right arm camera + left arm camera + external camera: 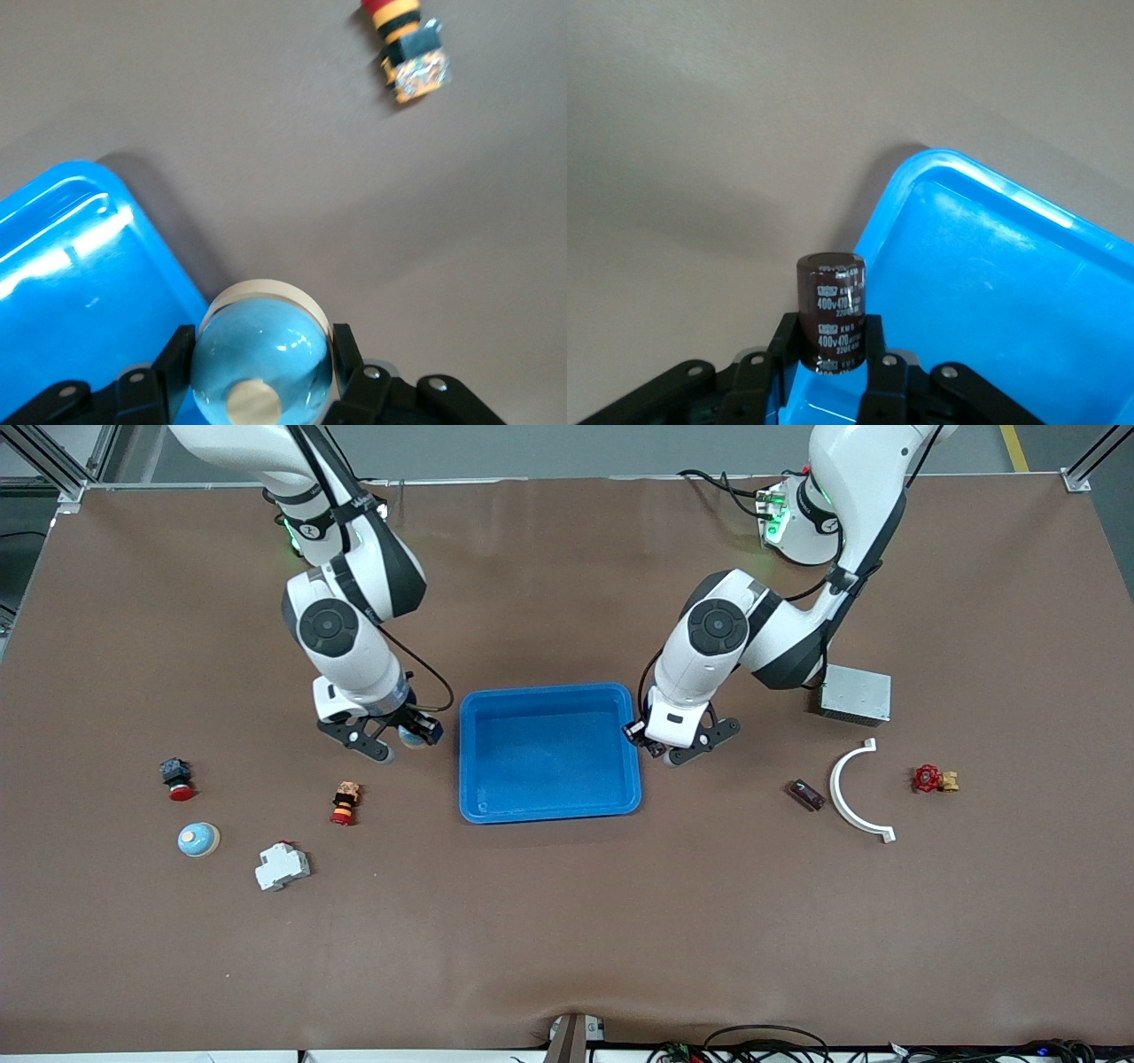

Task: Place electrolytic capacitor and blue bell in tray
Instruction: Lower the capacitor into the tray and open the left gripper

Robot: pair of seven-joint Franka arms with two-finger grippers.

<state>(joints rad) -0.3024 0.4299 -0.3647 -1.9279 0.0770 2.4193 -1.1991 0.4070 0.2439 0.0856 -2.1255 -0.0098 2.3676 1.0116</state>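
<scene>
Even, bright overhead light; brown surface [567, 921] matte, w/ soft short shadows under arms. Front view sharp. Glare streaks on tray [992, 266] floor in both wrist views. Bell [261, 359] dome shows a soft sheen, slightly blurred up close; red-yellow button [406, 44] a bit soft.

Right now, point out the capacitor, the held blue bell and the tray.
electrolytic capacitor [831, 310], left wrist view, on its printed brown sleeve.
blue bell [261, 359], right wrist view, on its glossy blue dome.
tray [547, 688], front view, on the rim nearest the robots' bases.
</scene>
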